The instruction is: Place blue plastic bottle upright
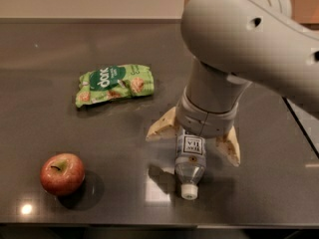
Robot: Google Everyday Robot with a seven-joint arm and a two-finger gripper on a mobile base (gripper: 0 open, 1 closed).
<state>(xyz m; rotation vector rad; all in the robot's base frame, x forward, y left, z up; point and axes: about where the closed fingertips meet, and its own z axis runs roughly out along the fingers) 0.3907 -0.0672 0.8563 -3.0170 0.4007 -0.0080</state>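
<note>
The bottle (190, 159) lies flat near the front edge of the surface (119, 193), right of centre, cap toward that edge. The claw (195, 139) hangs spread astride its label end. It should probably close squarely on the body, then tip it cap-up.

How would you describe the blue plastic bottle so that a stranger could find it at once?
On the dark table, look under the grey robot arm. The blue plastic bottle lies flat there, straddled by the open gripper, its white cap toward the front edge. Unlike the red apple and green snack bag, it is clear.
</note>
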